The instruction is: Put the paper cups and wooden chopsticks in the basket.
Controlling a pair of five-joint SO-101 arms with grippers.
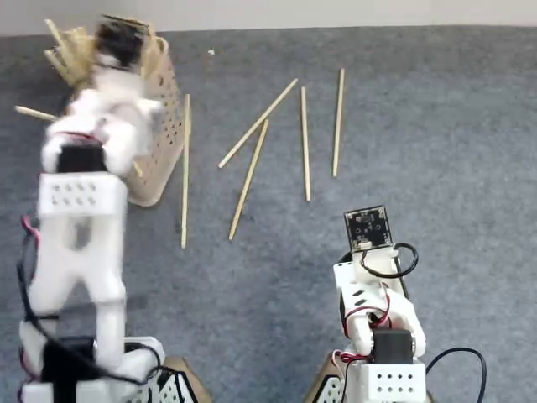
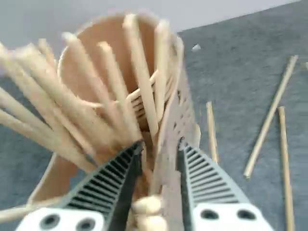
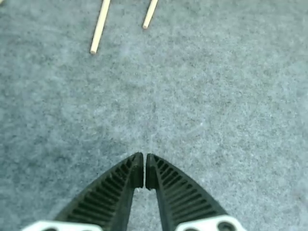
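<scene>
A tan perforated basket [image 1: 161,126] stands at the far left, with several wooden chopsticks [image 1: 71,50] poking out of it. My left gripper [image 2: 159,147] hangs over the basket [image 2: 110,53], open, its jaws astride the basket's wall, with pale chopstick ends [image 2: 147,206] low between them. More chopsticks [image 1: 249,178] lie loose on the grey carpet right of the basket, one [image 1: 185,168] close beside it. My right gripper [image 3: 145,168] is shut on nothing, low over bare carpet at the near right, two chopstick ends [image 3: 100,24] ahead of it.
Grey carpet [image 1: 436,151] covers the whole surface. The right arm [image 1: 369,231] sits folded near the front edge. Loose chopsticks [image 2: 269,125] spread across the middle, and open carpet lies to the far right.
</scene>
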